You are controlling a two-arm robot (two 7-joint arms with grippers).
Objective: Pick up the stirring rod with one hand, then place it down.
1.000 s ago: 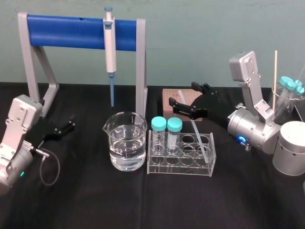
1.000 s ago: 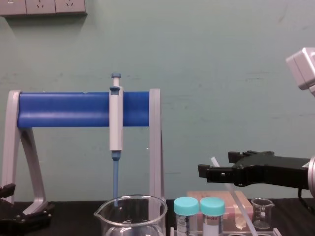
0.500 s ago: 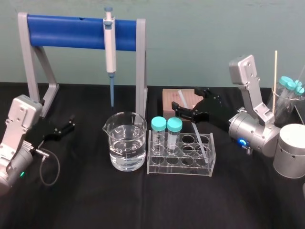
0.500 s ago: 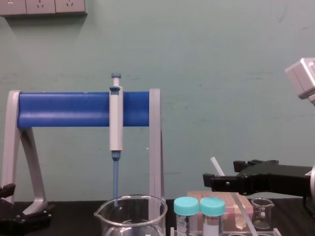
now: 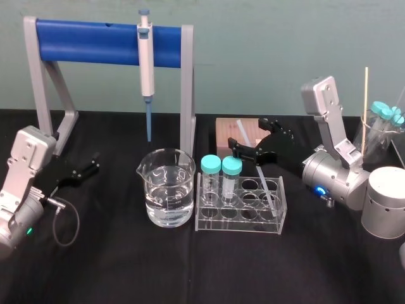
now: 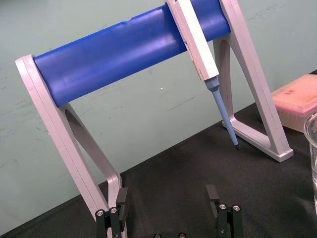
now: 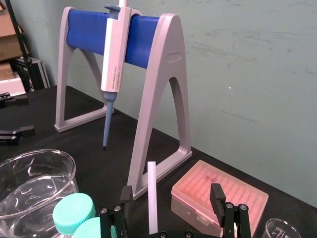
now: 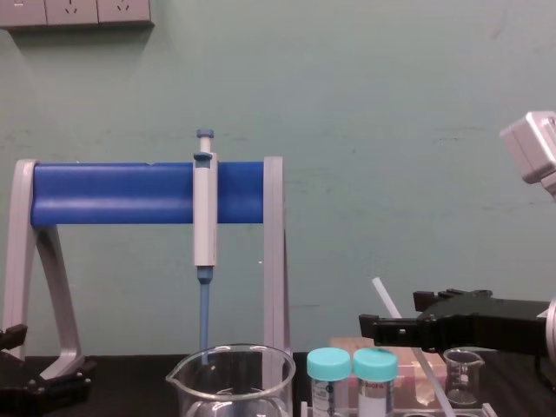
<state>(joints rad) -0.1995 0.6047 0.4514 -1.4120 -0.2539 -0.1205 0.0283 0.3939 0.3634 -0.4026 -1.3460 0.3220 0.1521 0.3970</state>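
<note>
The stirring rod [image 5: 260,175] is a thin white translucent stick leaning in the clear test tube rack [image 5: 240,216], its top tilted toward the pink box. My right gripper [image 5: 257,139] is open and hovers at the rod's upper part. In the right wrist view the rod [image 7: 152,197] stands between the spread fingers of the right gripper [image 7: 169,199], nearer one finger, touching neither. The chest view shows the rod [image 8: 386,301] rising just above the right gripper [image 8: 401,318]. My left gripper [image 5: 87,168] rests open at the table's left, also seen in the left wrist view [image 6: 167,199].
A water-filled beaker [image 5: 167,188] stands beside the rack, which holds two teal-capped tubes [image 5: 221,176]. Behind are the blue pipette stand [image 5: 104,42] with the pipette [image 5: 145,58], a pink tip box [image 5: 231,132] and a small beaker [image 8: 462,375]. A silver cylinder [image 5: 386,201] stands far right.
My right gripper has come down and drawn slightly back to the right, still open, and now straddles the rod's upper part. The rod and the left arm have not moved.
</note>
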